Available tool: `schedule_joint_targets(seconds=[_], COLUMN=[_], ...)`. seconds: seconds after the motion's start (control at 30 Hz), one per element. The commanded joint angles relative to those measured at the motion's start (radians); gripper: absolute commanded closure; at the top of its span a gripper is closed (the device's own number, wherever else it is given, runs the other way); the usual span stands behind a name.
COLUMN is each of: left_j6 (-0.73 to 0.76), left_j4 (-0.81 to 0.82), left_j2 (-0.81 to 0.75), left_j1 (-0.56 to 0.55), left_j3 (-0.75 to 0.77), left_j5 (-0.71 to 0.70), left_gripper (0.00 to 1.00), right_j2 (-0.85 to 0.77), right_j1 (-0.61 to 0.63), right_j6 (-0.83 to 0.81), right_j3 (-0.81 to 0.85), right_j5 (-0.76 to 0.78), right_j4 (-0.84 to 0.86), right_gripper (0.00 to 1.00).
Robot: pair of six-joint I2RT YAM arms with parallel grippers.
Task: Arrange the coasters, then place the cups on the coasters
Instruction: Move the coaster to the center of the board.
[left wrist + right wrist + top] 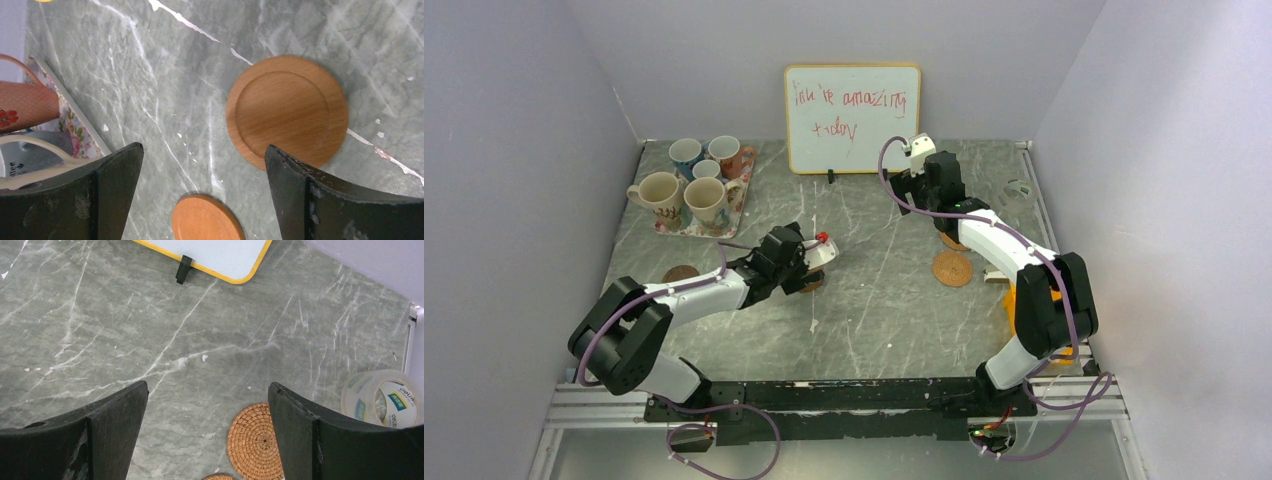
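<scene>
While both my grippers hang wide open and empty above the grey table (864,310), the five cups (689,185) stand bunched on the floral tray (696,232) at upper left of the overhead view. Right of centre beyond my left gripper (202,150) lies a wooden coaster (287,110) — a second wooden coaster (205,220) at the bottom edge. Below my right gripper (207,387) sits a woven coaster (252,440) — another, seemingly, peeks in at the very bottom.

5 cups (661,191) on tray (686,231), back-left; coasters (952,268) scattered.
</scene>
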Motion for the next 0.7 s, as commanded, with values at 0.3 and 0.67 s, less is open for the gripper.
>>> schedule_joint_targets(seconds=[0.3, 0.67], left_j6=[0.009, -0.044], left_j4=[-0.012, -0.114], left_j2=[-0.089, -0.223], left_j1=[0.009, 0.059], left_j3=[-0.036, -0.065], left_j5=[0.058, 0.052], left_gripper=[0.04, 0.04], right_j2=[0.020, 0.184], right_j1=[-0.001, 0.001], right_j6=[-0.009, -0.118], right_j3=[0.024, 0.164], right_j5=[-0.011, 0.074], right_j4=[-0.013, -0.258], right_gripper=[0.07, 0.05])
